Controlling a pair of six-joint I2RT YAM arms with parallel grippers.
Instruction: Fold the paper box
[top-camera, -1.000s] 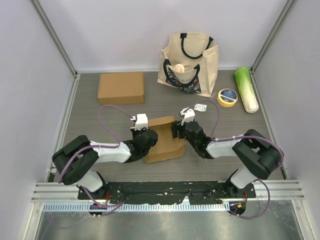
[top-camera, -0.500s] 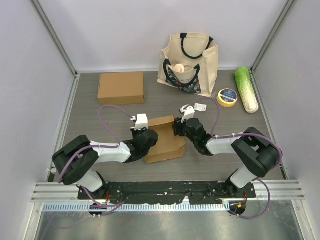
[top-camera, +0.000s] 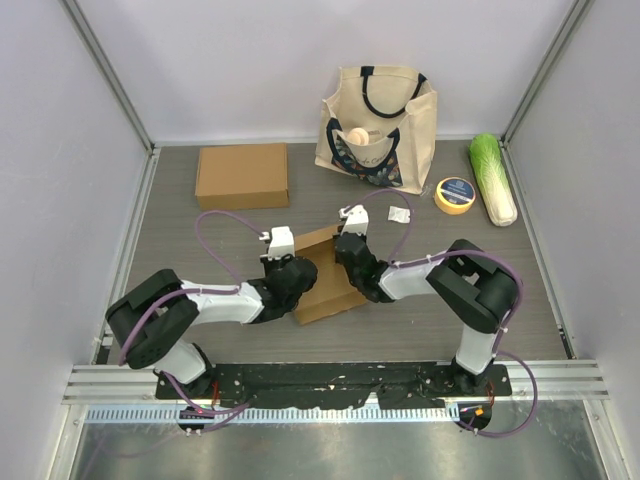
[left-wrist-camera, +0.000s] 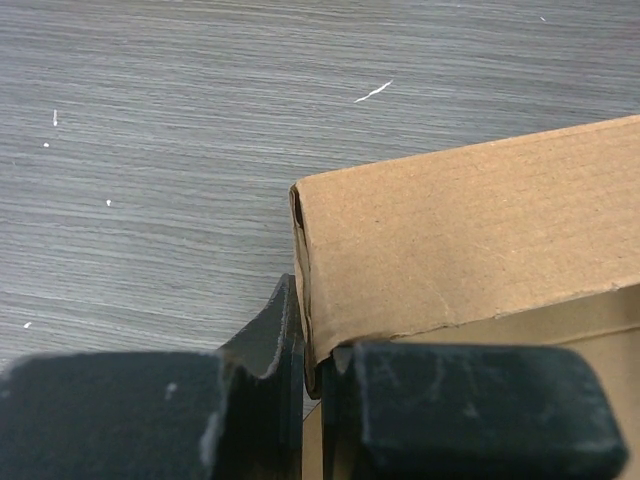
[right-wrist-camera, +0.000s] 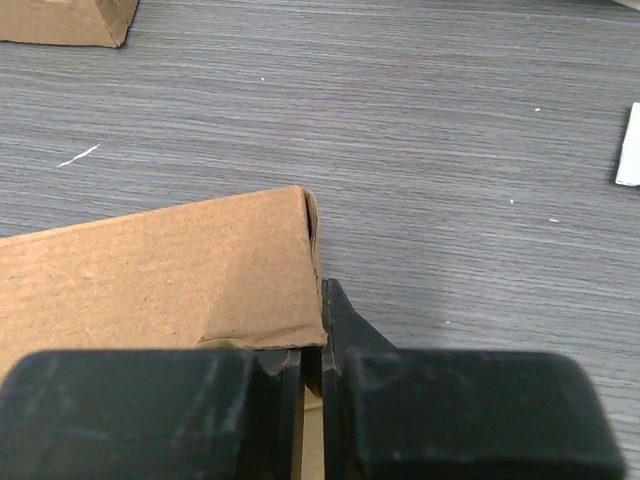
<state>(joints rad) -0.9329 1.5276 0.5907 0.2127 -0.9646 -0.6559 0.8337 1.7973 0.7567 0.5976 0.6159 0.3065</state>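
Note:
The brown paper box (top-camera: 328, 282) lies partly folded in the middle of the table, between my two grippers. My left gripper (top-camera: 297, 272) is shut on the box's left wall. In the left wrist view that cardboard wall (left-wrist-camera: 460, 230) runs up from between the left gripper (left-wrist-camera: 312, 372). My right gripper (top-camera: 346, 256) is shut on the right wall at the box's far right corner. The right wrist view shows the cardboard (right-wrist-camera: 160, 275) pinched in the right gripper (right-wrist-camera: 312, 372), with one dark fingertip (right-wrist-camera: 345, 325) outside the wall.
A finished flat cardboard box (top-camera: 242, 175) sits at the back left. A canvas tote bag (top-camera: 378, 125) stands at the back, with a yellow tape roll (top-camera: 455, 194) and a green cabbage (top-camera: 494, 178) to its right. A small white tag (top-camera: 399, 214) lies near the right arm.
My right arm has swung left onto the box's right edge and its gripper has gone from open to shut on the wall. The left arm has held still.

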